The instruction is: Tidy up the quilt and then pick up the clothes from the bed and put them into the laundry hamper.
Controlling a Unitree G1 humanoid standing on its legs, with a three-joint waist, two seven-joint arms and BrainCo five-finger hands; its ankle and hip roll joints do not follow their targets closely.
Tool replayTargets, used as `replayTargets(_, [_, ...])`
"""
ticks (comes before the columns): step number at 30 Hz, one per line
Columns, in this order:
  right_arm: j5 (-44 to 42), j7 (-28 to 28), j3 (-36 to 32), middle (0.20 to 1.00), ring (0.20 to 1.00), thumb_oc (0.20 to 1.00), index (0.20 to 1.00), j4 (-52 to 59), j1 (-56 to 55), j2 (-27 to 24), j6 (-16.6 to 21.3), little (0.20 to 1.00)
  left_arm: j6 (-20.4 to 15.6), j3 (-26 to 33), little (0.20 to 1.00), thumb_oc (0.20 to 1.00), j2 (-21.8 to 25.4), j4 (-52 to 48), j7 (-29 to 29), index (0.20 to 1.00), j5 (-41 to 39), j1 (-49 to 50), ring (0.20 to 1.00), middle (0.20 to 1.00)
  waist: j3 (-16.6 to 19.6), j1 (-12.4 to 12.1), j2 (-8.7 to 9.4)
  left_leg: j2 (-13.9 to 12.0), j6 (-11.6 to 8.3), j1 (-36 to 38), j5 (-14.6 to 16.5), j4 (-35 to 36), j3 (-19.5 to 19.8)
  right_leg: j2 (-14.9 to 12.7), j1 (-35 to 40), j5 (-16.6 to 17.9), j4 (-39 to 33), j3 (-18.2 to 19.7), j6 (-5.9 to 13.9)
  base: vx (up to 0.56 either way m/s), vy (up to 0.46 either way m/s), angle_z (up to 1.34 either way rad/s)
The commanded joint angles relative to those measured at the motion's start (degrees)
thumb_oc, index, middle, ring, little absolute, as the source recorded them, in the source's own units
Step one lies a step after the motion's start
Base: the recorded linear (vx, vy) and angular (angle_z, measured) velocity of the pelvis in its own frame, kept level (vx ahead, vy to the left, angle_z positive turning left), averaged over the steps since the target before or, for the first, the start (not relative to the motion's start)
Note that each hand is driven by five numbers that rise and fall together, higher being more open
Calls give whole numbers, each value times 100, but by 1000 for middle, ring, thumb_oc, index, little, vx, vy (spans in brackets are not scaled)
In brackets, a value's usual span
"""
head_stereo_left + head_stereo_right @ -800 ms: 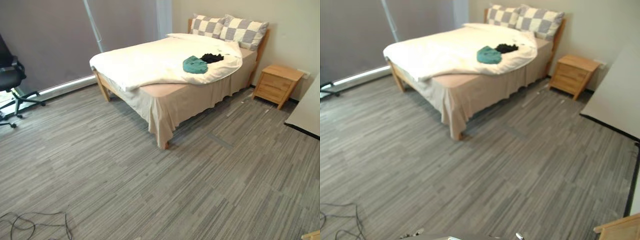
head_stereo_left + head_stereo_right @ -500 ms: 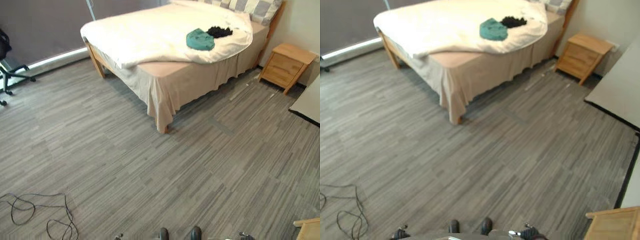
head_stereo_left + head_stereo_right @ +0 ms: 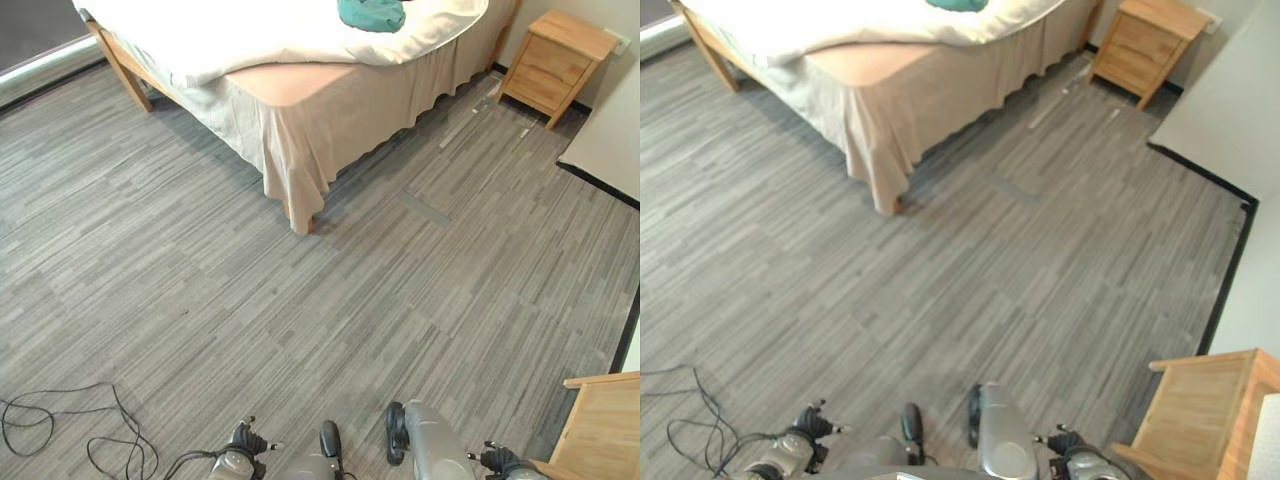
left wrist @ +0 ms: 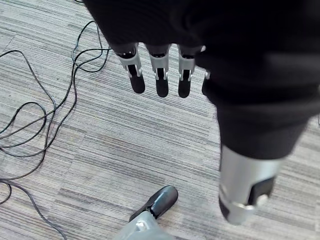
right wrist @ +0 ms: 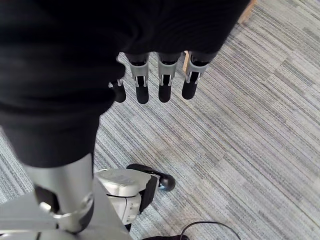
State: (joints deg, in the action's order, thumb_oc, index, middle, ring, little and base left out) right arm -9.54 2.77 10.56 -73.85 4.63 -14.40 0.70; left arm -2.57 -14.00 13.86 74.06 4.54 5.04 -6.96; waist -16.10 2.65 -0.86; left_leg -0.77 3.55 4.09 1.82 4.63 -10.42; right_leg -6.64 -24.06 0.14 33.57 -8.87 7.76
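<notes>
Distance separated both empty, straight-fingered hands, left hand (image 4: 158,75) and right hand (image 5: 150,80), from the rumpled white quilt (image 3: 250,30) on the wooden bed (image 3: 300,110) well ahead.

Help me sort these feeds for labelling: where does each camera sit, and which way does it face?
Left eye view: on the head, looking down at the grey floor, the bed with the teal garment and the nightstand.
Right eye view: beside it, same scene, slightly offset.
Left wrist view: on the left wrist, looking along the left hand, fingers straight, at the floor.
Right wrist view: on the right wrist, looking along the right hand, fingers straight, at the floor.
Both eye views share the bed and nightstand.
</notes>
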Motion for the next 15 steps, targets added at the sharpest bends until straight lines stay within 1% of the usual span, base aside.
replayTargets(1, [-144,-11,-19,1000,1000,1000,1000,-189,5,110,-37,1000,-86,-144,1000,1000,12,261,104,1000,122,-75,1000,1000,-3,150,-83,9,-376,640,672,37,327,-170,745,241,-2563,-303,198,907,-331,35])
replayTargets(2, [-163,-57,-105,1000,1000,1000,1000,-288,-29,139,-86,1000,-147,-196,1000,1000,49,316,147,1000,329,-206,1000,1000,-21,292,-89,-126,-640,979,964,37,308,-427,483,672,-3594,-572,358,718,-270,53])
replayTargets(3, [-162,-58,-107,1000,1000,1000,1000,-288,-28,135,-86,1000,-149,-196,1000,1000,44,318,148,1000,330,-207,1000,1000,-36,301,-118,-158,-648,999,978,37,314,-401,524,678,-3622,-599,357,1025,-347,73])
replayTargets(4, [-135,-67,-149,1000,1000,1000,1000,-320,-128,105,-90,1000,-175,-196,1000,1000,22,374,150,1000,400,-213,1000,1000,12,421,-142,-214,-745,1320,1203,37,316,-602,350,805,-3503,-820,406,497,-136,82])
replayTargets(5, [-135,-68,-149,1000,1000,1000,1000,-319,-131,101,-90,1000,-176,-196,1000,1000,19,375,150,1000,401,-211,1000,1000,6,426,-157,-228,-747,1330,1210,37,318,-595,359,793,-3491,-830,408,951,-269,63])
replayTargets(6, [-103,-96,-158,1000,1000,1000,1000,-354,-263,29,-90,1000,-153,-204,1000,1000,-32,434,149,1000,429,-127,1000,1000,68,483,-211,-385,-846,1547,1019,-101,326,-547,530,872,-3303,-952,275,694,-225,20])
replayTargets(7, [-106,-97,-164,1000,1000,1000,1000,-371,-266,-13,-79,1000,-123,-192,1000,1000,-59,476,157,1000,433,-77,1000,1000,72,530,-255,-517,-935,1474,781,-605,313,-449,602,824,-3223,-910,152,692,-227,11])
replayTargets(8, [-107,-97,-164,1000,1000,1000,1000,-372,-266,-14,-79,1000,-123,-192,1000,1000,-61,476,157,1000,433,-77,1000,1000,74,533,-261,-524,-938,1469,787,-613,316,-445,602,821,-3223,-915,150,613,-313,22])
replayTargets(9, [-68,-83,-110,1000,1000,1000,1000,-446,-203,-126,-82,1000,-108,-166,1000,1000,-99,441,180,1000,367,-22,1000,1000,78,490,-287,-778,-1117,949,-203,-2126,200,-174,973,595,-3184,-1013,-155,386,-222,31])
replayTargets(10, [-68,-83,-110,1000,1000,1000,1000,-446,-202,-127,-82,1000,-108,-166,1000,1000,-99,440,180,1000,367,-22,1000,1000,82,495,-294,-787,-1121,936,-194,-2142,208,-168,971,593,-3186,-1021,-158,721,-496,29])
replayTargets(11, [35,-23,39,1000,1000,1000,1000,-371,-116,-233,-84,1000,-89,-202,1000,1000,-67,296,225,1000,292,-46,1000,1000,-65,342,-149,-853,-1086,122,-1059,-4098,424,49,1405,312,-3249,-985,-551,495,-428,-8])
replayTargets(12, [52,27,136,1000,1000,1000,1000,-278,53,-300,-66,1000,-75,-203,1000,1000,-27,194,290,1000,145,-144,1000,1000,-180,226,-8,-856,-1022,-328,-1101,-4848,469,117,1600,159,-3272,-909,-686,493,-426,-25])
replayTargets(13, [52,27,135,1000,1000,1000,1000,-279,56,-298,-66,1000,-74,-202,1000,1000,-26,194,289,1000,145,-146,1000,1000,-178,233,-14,-863,-1024,-347,-1093,-4868,480,122,1593,158,-3269,-918,-688,515,-298,-67])
replayTargets(14, [138,94,250,1000,1000,1000,1000,-257,181,-312,-84,1000,-62,-131,1000,1000,-20,128,381,1000,-75,-209,1000,1000,-237,8,143,-915,-814,-884,-736,-5141,295,198,1905,-141,-3292,-747,-792,358,-148,-72])
replayTargets(15, [138,94,250,1000,1000,1000,1000,-257,181,-313,-84,1000,-62,-131,1000,1000,-20,129,381,1000,-75,-209,1000,1000,-237,7,142,-916,-814,-883,-736,-5141,294,199,1906,-141,-3292,-747,-792,564,-183,-73])
